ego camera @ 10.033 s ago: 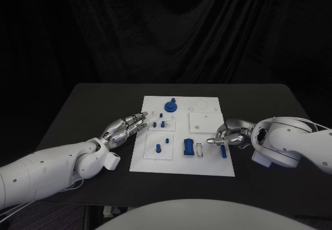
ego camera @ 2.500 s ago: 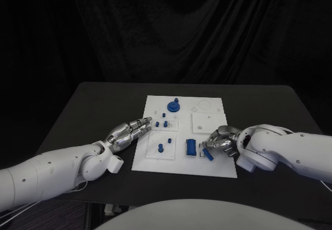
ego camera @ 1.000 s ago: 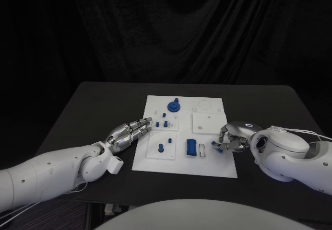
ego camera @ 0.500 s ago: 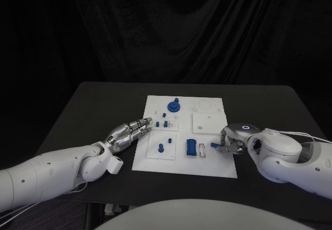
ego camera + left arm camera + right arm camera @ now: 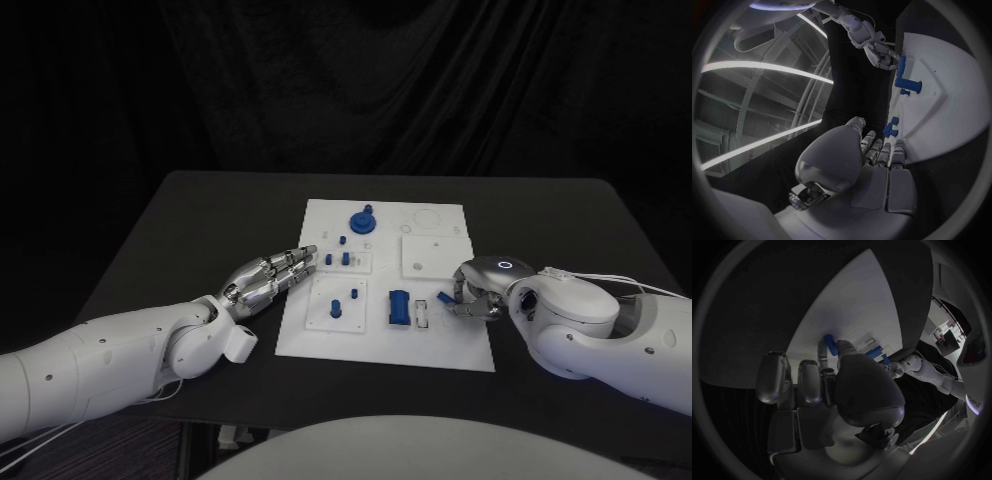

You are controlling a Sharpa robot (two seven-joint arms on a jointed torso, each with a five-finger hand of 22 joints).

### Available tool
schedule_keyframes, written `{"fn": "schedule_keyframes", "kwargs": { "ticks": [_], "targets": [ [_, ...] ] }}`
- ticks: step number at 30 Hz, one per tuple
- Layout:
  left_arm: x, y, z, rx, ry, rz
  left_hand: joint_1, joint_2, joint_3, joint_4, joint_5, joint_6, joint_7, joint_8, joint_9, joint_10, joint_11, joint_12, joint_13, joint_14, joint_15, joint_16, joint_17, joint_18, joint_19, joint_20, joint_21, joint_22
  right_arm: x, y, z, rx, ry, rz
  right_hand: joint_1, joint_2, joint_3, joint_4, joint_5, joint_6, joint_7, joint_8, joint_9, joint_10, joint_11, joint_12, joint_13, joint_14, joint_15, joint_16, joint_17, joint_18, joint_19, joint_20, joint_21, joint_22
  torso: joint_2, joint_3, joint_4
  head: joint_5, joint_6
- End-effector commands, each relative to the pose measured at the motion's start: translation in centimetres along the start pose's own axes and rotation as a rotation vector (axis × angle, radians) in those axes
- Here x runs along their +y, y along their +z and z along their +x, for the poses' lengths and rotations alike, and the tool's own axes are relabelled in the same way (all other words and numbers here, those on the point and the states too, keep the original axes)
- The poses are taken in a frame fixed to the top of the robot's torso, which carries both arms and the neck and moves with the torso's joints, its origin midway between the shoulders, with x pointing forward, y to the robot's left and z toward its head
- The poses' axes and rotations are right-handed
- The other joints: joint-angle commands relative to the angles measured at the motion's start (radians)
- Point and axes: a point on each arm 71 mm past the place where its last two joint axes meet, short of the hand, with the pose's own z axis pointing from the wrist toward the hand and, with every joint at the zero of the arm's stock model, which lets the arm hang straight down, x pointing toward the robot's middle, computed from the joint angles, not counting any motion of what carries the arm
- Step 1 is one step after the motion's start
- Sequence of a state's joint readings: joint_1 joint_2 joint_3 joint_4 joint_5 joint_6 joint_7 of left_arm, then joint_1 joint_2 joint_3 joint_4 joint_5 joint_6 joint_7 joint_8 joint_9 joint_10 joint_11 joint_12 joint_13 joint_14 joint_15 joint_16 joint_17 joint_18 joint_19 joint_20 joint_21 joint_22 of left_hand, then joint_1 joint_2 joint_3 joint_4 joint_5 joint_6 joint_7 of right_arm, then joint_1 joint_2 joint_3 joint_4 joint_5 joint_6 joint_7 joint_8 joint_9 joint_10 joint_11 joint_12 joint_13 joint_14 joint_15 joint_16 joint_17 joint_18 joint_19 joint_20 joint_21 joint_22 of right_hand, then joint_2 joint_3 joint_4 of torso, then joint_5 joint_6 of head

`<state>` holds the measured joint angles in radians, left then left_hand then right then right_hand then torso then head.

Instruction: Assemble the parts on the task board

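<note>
Fingers point(image 5: 289, 259) of the left hand point(image 5: 264, 275) stretched out flat and slightly apart, holding nothing, held above the black table point(image 5: 188, 230) at the left edge of the task board point(image 5: 378, 345), tips pointing toward the far right. Seen from the left wrist as well, fingers point(image 5: 879, 150) straight, ending just over the board's edge point(image 5: 954, 145), with two short blue pegs point(image 5: 891, 127) standing right beyond the tips.

On the board, going left to right: a pair of small blue pegs point(image 5: 335, 259) on a raised white tile nearest the left fingertips; below them a taller blue post point(image 5: 336, 307) with a smaller stub beside it; at the far end a round blue knob point(image 5: 361, 221) on a disc; near the middle an upright blue block point(image 5: 398, 307) next to a narrow white slotted frame point(image 5: 421, 312); further right a plain square white tile point(image 5: 428, 254) with a faint ring outline beyond it.

At the board's right edge, right hand point(image 5: 479, 290) curled in over the board, fingers clenched around a small blue part point(image 5: 449, 300), its end poking out on the left, close to the slotted frame. From the right wrist, thumb and finger point(image 5: 825, 356) pinching that blue part point(image 5: 830, 345) against the white surface. Bulky white right forearm point(image 5: 606, 335) covering the near right corner of the table.
</note>
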<state>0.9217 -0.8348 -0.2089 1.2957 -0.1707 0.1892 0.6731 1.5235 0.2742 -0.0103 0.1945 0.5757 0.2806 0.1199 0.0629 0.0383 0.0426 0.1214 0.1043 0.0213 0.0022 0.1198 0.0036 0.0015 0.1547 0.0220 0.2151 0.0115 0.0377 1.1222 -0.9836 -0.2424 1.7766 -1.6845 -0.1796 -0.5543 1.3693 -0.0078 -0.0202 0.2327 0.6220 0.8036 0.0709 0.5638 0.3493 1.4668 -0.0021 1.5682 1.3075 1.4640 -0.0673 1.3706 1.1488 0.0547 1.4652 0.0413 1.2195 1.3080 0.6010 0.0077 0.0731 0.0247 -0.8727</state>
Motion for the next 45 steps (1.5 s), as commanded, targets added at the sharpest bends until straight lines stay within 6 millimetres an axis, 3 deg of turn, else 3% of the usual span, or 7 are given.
{"fn": "schedule_keyframes", "kwargs": {
  "ticks": [1,11,14,15,20,32,45],
  "targets": [
    [0.6,-0.1,0.4,0.017,-0.011,-0.028,-0.010,-0.002,0.007,-0.002,0.006,0.001,0.006,0.005,0.001,-0.004,-0.002,-0.001,0.001,-0.002,0.006,-0.004,-0.002,0.010,0.000,0.005,0.004,0.001,0.3,0.1,0.8,0.037,-0.001,-0.015,0.018,-0.004,0.005,-0.011,0.006,0.005,0.001,-0.005,-0.006,0.104,-0.005,0.003,0.263,0.038,-0.008,0.007,0.003,0.017,0.009,-0.008,0.002,0.168,0.000,0.0000,0.0001,0.001,0.000],
    [0.6,-0.1,0.4,0.018,-0.012,-0.031,-0.011,-0.001,0.009,-0.002,0.006,0.000,0.007,0.005,0.001,-0.003,-0.001,0.000,0.001,-0.002,0.007,-0.004,-0.002,0.010,0.000,0.006,0.004,0.001,0.5,0.5,0.9,0.038,0.004,-0.029,0.061,-0.012,0.064,-0.059,0.156,0.076,-0.018,0.024,0.009,0.104,-0.023,0.003,0.263,0.040,-0.022,0.013,0.014,0.014,0.013,-0.020,0.018,0.172,0.000,0.0000,0.0002,0.004,0.000],
    [0.6,-0.1,0.4,0.019,-0.012,-0.032,-0.011,-0.001,0.009,-0.002,0.006,0.000,0.007,0.005,0.001,-0.003,-0.001,0.000,0.001,-0.002,0.007,-0.004,-0.002,0.010,0.000,0.006,0.004,0.001,0.3,0.4,0.9,0.041,0.092,-0.028,0.067,-0.050,0.225,-0.067,-0.046,0.084,-0.023,0.015,0.018,0.104,-0.026,0.003,0.263,0.044,-0.027,0.024,0.034,0.009,0.019,-0.026,0.040,0.178,0.000,0.0000,0.0001,0.005,0.000],
    [0.6,-0.1,0.4,0.019,-0.012,-0.032,-0.011,-0.001,0.009,-0.002,0.006,0.000,0.007,0.005,0.001,-0.003,-0.001,0.000,0.001,-0.002,0.007,-0.004,-0.002,0.010,0.000,0.006,0.004,0.001,0.2,0.4,1.0,0.052,0.146,-0.023,0.029,-0.109,0.371,-0.059,-0.080,0.096,-0.022,0.021,0.034,0.104,-0.025,0.003,0.263,0.049,-0.031,0.042,0.065,0.004,0.027,-0.025,0.069,0.185,0.000,0.0000,0.0001,0.005,0.000],
    [0.6,-0.1,0.3,0.017,-0.012,-0.033,-0.011,-0.001,0.009,-0.002,0.006,0.000,0.007,0.005,0.001,-0.003,-0.001,0.000,0.001,-0.002,0.007,-0.004,-0.002,0.010,0.000,0.006,0.004,0.001,-0.6,0.0,1.4,0.104,0.412,0.021,-0.040,-0.126,0.476,-0.059,-0.079,0.103,-0.028,0.037,0.062,0.104,-0.031,0.003,0.263,0.057,-0.029,0.063,0.100,-0.002,0.037,-0.028,0.107,0.194,0.000,0.0001,0.0001,0.006,0.000],
    [0.6,-0.2,0.3,0.012,-0.008,-0.031,-0.011,-0.001,0.011,-0.003,0.005,0.002,0.007,0.006,0.001,-0.003,0.000,0.002,0.001,-0.002,0.007,-0.004,-0.002,0.010,0.000,0.006,0.004,0.001,-0.9,-0.9,1.9,0.313,0.946,0.157,-0.137,-0.104,0.468,-0.049,-0.001,0.087,-0.029,0.045,0.089,0.104,-0.032,0.003,0.263,0.057,-0.030,0.071,0.104,-0.009,0.045,-0.030,0.146,0.203,0.000,0.0002,0.0002,0.005,0.000],
    [0.6,-0.1,0.3,0.013,-0.009,-0.031,-0.011,-0.001,0.011,-0.003,0.005,0.002,0.007,0.006,0.001,-0.003,0.000,0.002,0.001,-0.002,0.007,-0.004,-0.002,0.010,0.000,0.006,0.004,0.001,-0.2,-0.5,2.3,0.424,1.070,0.196,-0.170,-0.074,0.420,-0.048,0.051,0.067,-0.026,0.044,0.100,0.104,-0.030,0.003,0.263,0.055,-0.029,0.069,0.096,-0.009,0.043,-0.029,0.152,0.203,0.000,0.0000,0.0001,0.007,0.000]
  ]
}}
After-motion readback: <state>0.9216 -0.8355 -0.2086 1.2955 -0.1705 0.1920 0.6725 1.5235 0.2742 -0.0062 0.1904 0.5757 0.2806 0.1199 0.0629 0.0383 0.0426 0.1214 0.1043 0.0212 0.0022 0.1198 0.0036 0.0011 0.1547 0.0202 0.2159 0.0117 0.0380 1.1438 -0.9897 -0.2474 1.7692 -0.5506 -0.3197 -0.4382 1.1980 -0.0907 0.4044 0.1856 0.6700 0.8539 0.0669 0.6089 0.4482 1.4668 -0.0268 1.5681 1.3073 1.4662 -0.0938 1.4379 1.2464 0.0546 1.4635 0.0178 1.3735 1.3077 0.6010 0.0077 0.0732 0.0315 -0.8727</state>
